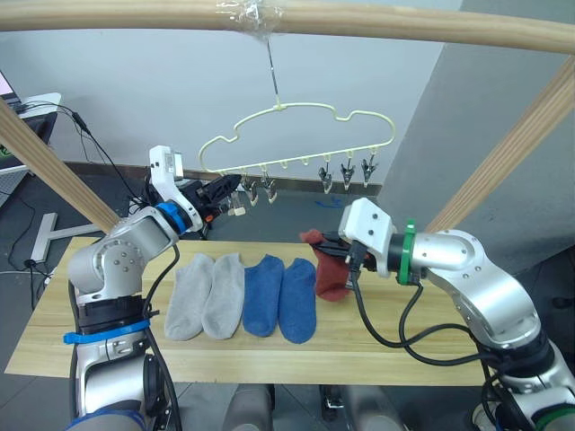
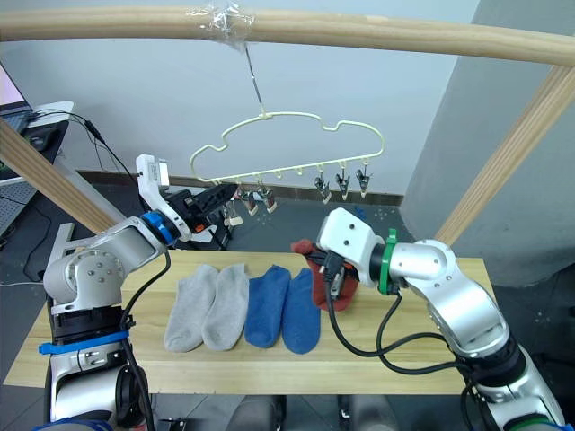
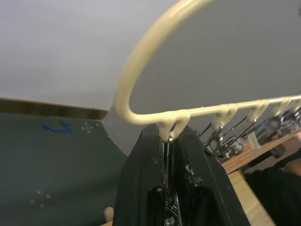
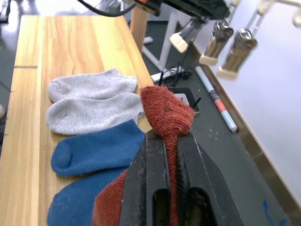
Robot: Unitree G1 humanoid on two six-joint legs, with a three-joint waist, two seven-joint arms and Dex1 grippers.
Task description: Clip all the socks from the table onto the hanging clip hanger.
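The right pincer point(image 1: 334, 244) grasps a rust red sock point(image 1: 329, 269); the clip hanger point(image 1: 296, 139) lies up-left, its leftmost clip point(image 1: 235, 203) clenched by the left pincer point(image 1: 226, 189).

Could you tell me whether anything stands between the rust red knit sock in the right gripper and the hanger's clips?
Nothing visible does. The rust red knit sock hangs in open air below the small dark metal clips; the left gripper pinches the end clip.

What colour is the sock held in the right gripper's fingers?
Rust red sock, clearest in the right wrist view.
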